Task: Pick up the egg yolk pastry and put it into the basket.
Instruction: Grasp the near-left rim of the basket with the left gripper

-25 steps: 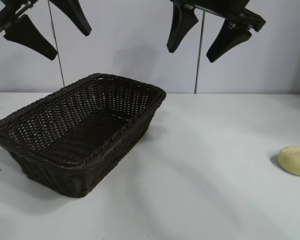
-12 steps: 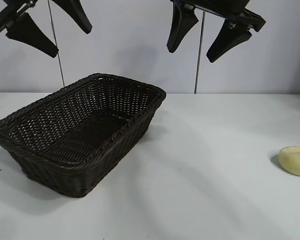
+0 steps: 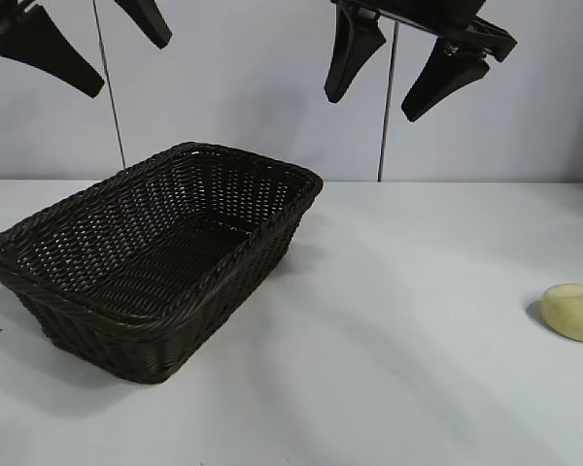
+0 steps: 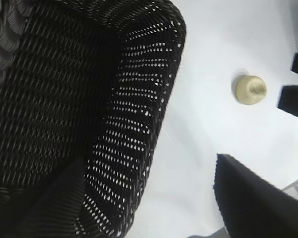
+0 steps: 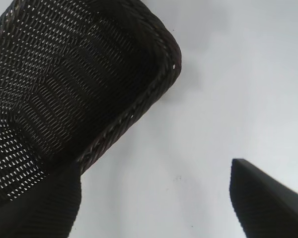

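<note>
Exterior view: small pale yellow rounded pastry (image 3: 573, 313) is seen far right on counter (image 3: 398, 330); open right hand (image 3: 405, 73) nearer, open left hand (image 3: 83, 49) over dark woven basket (image 3: 155, 248).

Black tapered fingers (image 3: 355, 53) — matte (wedge-shaped)

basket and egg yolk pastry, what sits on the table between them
Nothing: only bare white table lies between the basket and the egg yolk pastry, as the exterior view shows.

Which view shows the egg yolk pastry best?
The left wrist view: the whole egg yolk pastry lies unobstructed on the white table, apart from the basket. The exterior view clips it at the frame's right edge. The right wrist view misses it.
</note>
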